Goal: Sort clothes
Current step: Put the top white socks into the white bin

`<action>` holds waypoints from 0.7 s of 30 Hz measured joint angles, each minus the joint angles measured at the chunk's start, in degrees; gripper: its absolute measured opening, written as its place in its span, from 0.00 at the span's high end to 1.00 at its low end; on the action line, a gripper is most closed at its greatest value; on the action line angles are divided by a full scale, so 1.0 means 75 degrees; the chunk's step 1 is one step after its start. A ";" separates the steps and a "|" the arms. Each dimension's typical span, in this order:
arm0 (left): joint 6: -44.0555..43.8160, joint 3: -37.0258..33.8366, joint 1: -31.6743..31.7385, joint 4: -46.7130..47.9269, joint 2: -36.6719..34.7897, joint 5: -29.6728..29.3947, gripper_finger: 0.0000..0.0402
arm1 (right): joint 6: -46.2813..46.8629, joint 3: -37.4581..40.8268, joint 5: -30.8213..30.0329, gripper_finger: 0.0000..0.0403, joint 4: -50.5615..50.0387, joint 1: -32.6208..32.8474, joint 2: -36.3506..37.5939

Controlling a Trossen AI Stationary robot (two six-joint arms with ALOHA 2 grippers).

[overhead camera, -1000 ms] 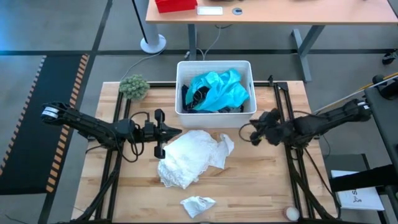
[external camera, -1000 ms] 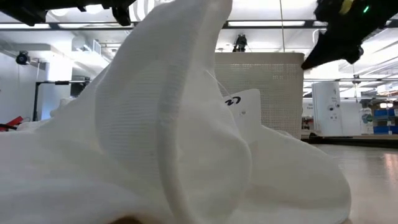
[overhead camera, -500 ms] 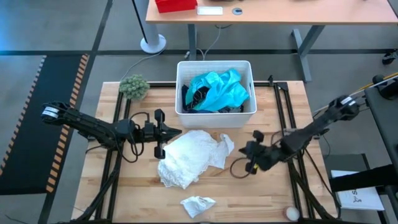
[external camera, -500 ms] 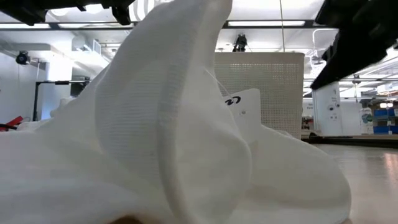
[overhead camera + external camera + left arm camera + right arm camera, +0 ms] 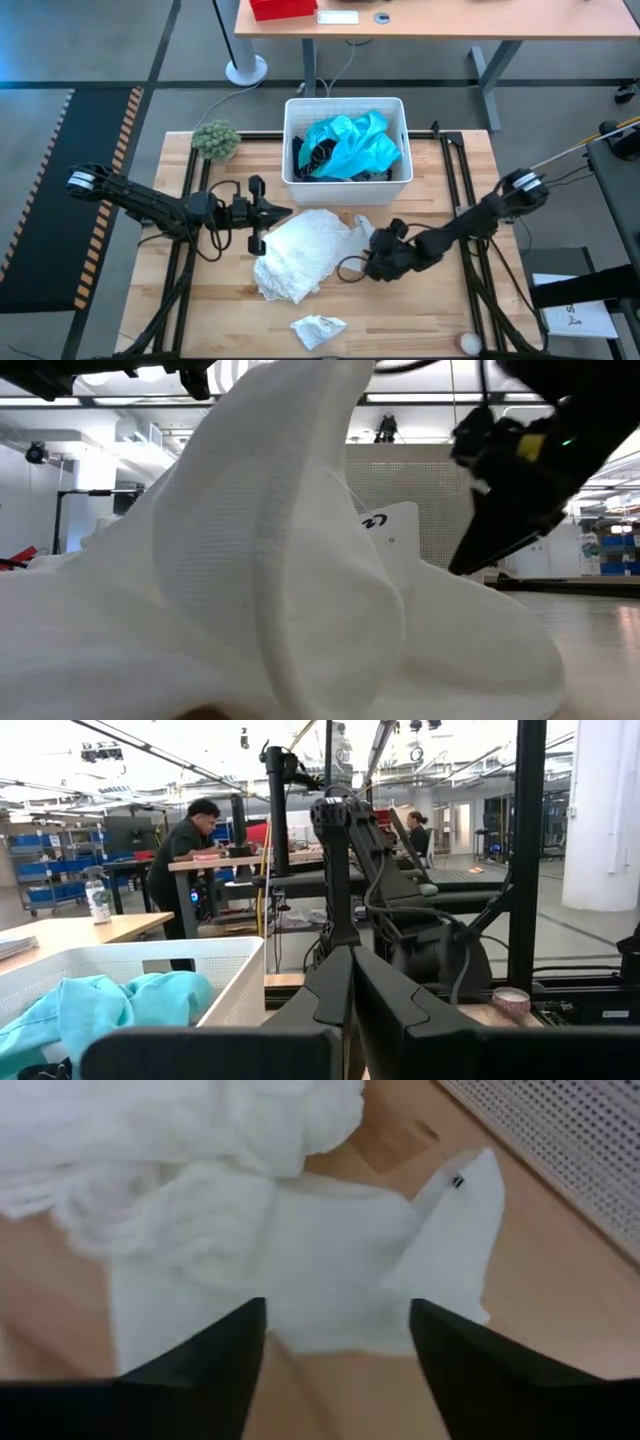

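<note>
A crumpled white garment (image 5: pixel 303 255) lies in the middle of the table and fills the low view (image 5: pixel 250 590). A small white sock (image 5: pixel 318 330) lies near the front edge. The turquoise garment (image 5: pixel 352 142) and a dark one (image 5: pixel 308 155) sit in the white bin (image 5: pixel 345 185). My right gripper (image 5: pixel 362 264) stands open, slanting down over the white garment's right edge (image 5: pixel 330 1280); I see no touch. My left gripper (image 5: pixel 286 212) is shut and hovers over the garment's far left edge, holding nothing (image 5: pixel 350 1000).
A fuzzy green ball (image 5: pixel 215 138) sits at the table's far left corner. A small round object (image 5: pixel 468 343) lies at the near right corner. Bare wood (image 5: pixel 430 310) shows to the right of the garment. People stand at desks beyond the table.
My right gripper has swung from the table's right side toward the left and near edge and has sunk down to the white garment's right edge, tipping farther downward. Its fingers have opened. The clothes have stayed where they were.
</note>
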State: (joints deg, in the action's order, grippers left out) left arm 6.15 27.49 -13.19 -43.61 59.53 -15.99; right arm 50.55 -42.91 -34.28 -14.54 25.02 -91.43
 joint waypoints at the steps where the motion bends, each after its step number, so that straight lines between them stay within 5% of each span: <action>1: 0.0000 0.0000 0.0000 0.0004 0.0000 0.0000 1.00 | -0.0053 -0.0071 0.0006 0.39 -0.0013 -0.0100 -0.0116; 7: 0.0000 0.0000 -0.0003 0.0018 0.0000 0.0000 1.00 | 0.0063 -0.0231 0.0479 0.26 -0.0017 -0.0699 -0.0753; 11: 0.0000 0.0000 -0.0003 0.0042 0.0000 0.0000 1.00 | 0.0191 -0.0252 0.0577 0.31 0.0062 -0.0828 -0.0969; 14: 0.0000 0.0000 0.0000 0.0064 0.0000 0.0000 1.00 | 0.0156 -0.0256 0.0620 0.45 0.0065 -0.0788 -0.0957; 21: -0.0058 -0.0020 -0.0008 0.0062 0.0003 0.0000 1.00 | -0.0547 -0.0412 0.0882 0.95 -0.0154 -0.0381 -0.0404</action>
State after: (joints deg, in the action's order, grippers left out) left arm 5.72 27.33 -13.25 -43.15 59.55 -15.99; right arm 46.45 -46.00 -27.66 -15.69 22.16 -94.45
